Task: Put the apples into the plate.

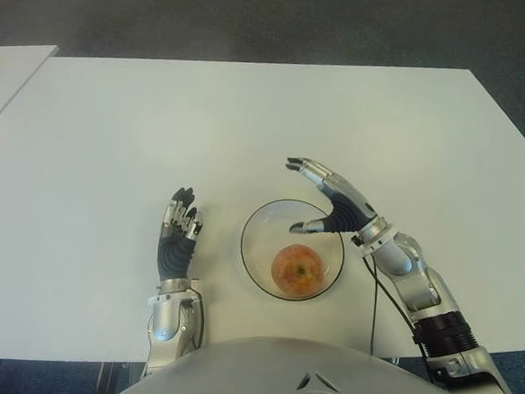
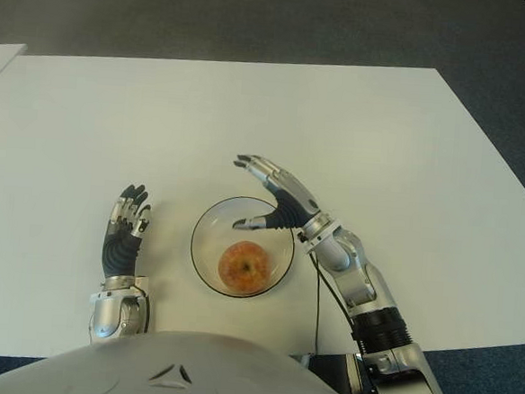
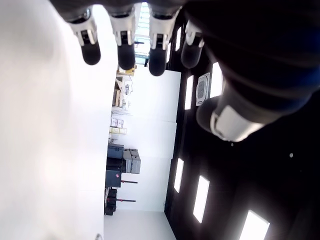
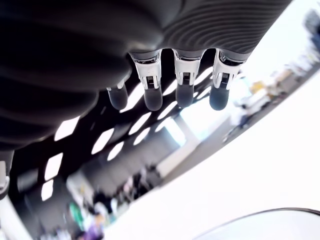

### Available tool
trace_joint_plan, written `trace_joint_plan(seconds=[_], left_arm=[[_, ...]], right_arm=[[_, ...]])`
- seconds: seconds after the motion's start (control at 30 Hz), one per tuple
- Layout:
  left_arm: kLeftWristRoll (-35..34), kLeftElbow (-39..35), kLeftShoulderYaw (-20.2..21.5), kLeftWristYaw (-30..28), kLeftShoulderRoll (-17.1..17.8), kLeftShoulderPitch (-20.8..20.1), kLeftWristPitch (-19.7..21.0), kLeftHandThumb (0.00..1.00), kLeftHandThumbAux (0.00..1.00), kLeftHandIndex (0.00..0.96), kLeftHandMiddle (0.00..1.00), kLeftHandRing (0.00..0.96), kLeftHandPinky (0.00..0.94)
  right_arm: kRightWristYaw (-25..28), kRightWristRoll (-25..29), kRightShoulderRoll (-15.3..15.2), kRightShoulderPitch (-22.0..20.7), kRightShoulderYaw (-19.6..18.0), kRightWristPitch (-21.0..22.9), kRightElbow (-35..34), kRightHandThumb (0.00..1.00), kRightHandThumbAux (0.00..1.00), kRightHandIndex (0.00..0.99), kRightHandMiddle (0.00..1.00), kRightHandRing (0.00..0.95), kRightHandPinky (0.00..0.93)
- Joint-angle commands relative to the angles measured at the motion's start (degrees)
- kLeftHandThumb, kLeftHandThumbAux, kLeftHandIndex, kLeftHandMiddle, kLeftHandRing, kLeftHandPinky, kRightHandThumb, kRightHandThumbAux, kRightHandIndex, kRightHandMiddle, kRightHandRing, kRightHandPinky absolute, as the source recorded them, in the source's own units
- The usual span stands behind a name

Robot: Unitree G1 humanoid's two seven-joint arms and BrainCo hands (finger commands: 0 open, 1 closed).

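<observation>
Near the front edge of the white table (image 1: 114, 123), a clear plate (image 1: 257, 225) holds one apple (image 1: 296, 270). Above the plate's far right rim the right hand (image 1: 332, 202) hovers with fingers spread, empty. Left of the plate, the left hand (image 1: 177, 239) shows fingers extended, holding nothing.

White table (image 1: 249, 124) fills most of view; bare surface, far edge against dark grey floor (image 1: 257, 21). Second white tabletop (image 1: 10, 76) at far left, just beside the main one, narrow gap between. Floor also shows at right.
</observation>
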Motion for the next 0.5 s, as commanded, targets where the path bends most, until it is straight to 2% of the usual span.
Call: trace_joint_plan(seconds=[0.03,0.17,0.3,0.5], left_arm=[[-1.0,3.4,-1.7,-0.3,-4.5,0.8,1.3,0.262,0.584,0.125,0.128,0.096,0.084],[-0.1,3.0,-1.6,0.4,-4.2,1.0,1.9,0.255,0.573,0.127,0.128,0.095,0.087],[1.0,2.4,-1.9,0.7,-4.0,1.7,1.6,0.258,0.562,0.131,0.129,0.094,0.096],[-0.2,0.8,-2.6,-0.5,-3.6,2.8,2.7,0.291,0.566,0.135,0.125,0.095,0.112]], right_arm=[[3.7,9.0,0.7,-0.4,-4.1,3.8,6.3,0.09,0.434,0.065,0.076,0.042,0.038],[4.1,13.1,3.1,1.3,-5.8,8.2,4.8,0.137,0.47,0.078,0.083,0.05,0.054],[4.7,16.4,4.6,3.5,-7.4,10.8,4.9,0.172,0.514,0.091,0.077,0.051,0.052],[4.6,18.3,6.1,4.0,-9.3,13.6,6.7,0.195,0.555,0.083,0.057,0.032,0.025]])
